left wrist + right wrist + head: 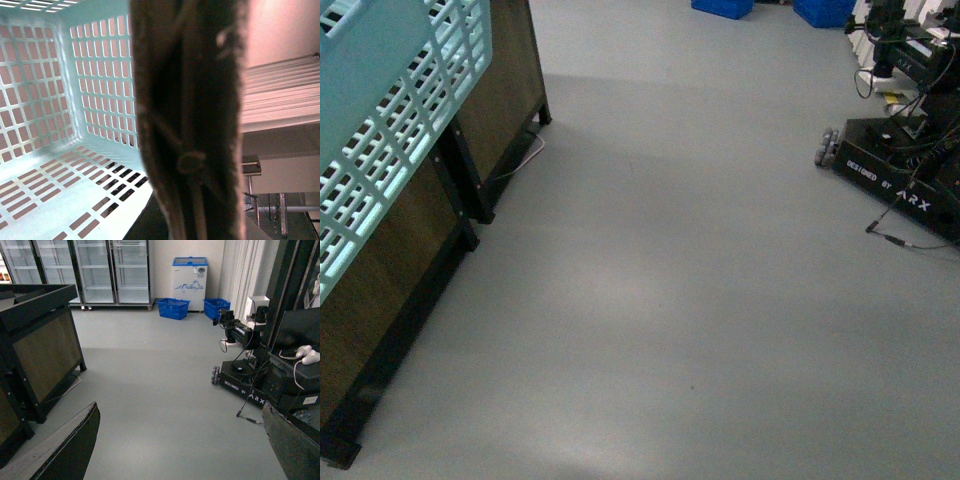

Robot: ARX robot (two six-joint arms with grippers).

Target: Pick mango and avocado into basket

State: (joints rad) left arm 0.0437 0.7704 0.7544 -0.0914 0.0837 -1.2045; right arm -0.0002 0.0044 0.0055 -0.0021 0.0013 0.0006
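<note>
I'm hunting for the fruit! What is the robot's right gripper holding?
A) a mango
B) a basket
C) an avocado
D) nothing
D: in the right wrist view the right gripper has its fingers wide apart, and only grey floor shows between them.
</note>
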